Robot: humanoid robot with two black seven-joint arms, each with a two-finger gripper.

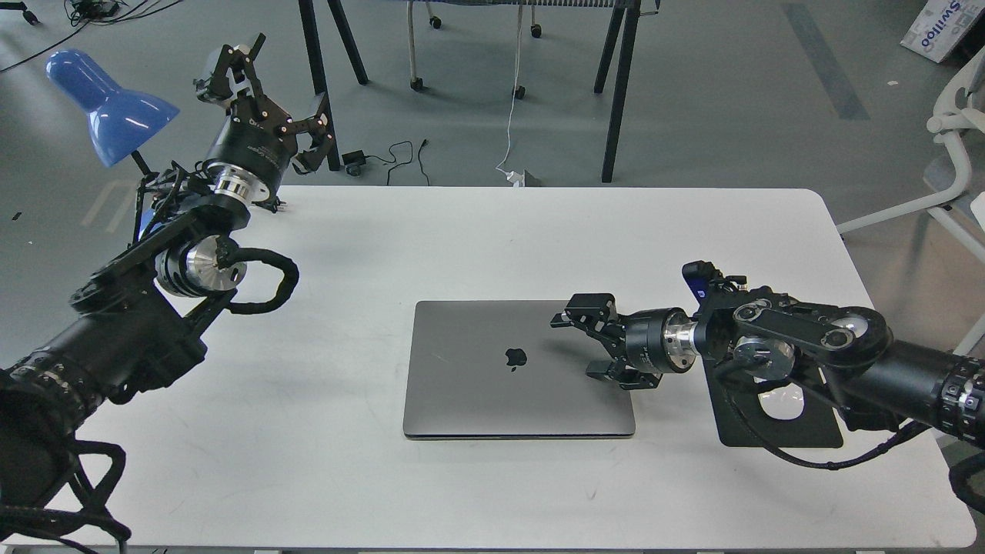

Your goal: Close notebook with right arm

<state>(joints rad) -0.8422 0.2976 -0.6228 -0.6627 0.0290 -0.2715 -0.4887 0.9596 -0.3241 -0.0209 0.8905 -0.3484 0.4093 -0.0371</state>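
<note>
Our laptop (pixel 517 369) lies shut in the middle of the counter (pixel 477 231). Our right fingers (pixel 599 346) hang open over its right edge. Our left fingers (pixel 265 100) are open too, above the far left corner.

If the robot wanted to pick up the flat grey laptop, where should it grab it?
Probably by the right edge. The notebook lies shut and flat on the table, too wide to span, so only a thin edge fits between fingers. The right gripper hovers open at that edge, so come in from the right.

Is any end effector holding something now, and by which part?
Nothing is held. The right end effector is open over the closed notebook; the left end effector is open, raised.
</note>
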